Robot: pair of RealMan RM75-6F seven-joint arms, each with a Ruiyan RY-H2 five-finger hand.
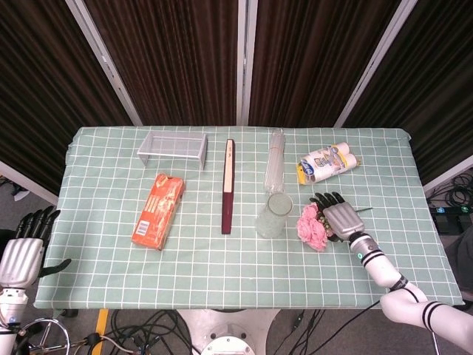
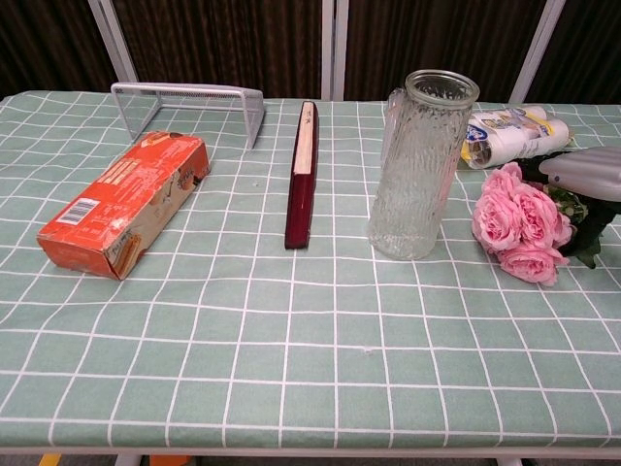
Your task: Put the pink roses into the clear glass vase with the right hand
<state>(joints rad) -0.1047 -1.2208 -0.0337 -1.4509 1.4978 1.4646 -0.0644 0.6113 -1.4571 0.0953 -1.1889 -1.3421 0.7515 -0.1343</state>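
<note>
The right hand lies over the pink roses, fingers spread, beside the clear glass vase. Whether it grips them cannot be told.

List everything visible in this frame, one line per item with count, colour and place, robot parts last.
table: 1, green-and-white checked cloth, across both views
wire rack: 1, silver, far left
orange box: 1, orange, lying left of centre
book: 1, dark red, on edge, centre
clear glass vase: 1, clear, upright, right of book
plastic-wrapped pack: 1, white, yellow and blue, far right
pink roses: 1 bunch, pink with green leaves, lying right of vase
left hand: 1, silver and black, off table's left edge
right hand: 1, silver and black, over the roses' stems
</note>
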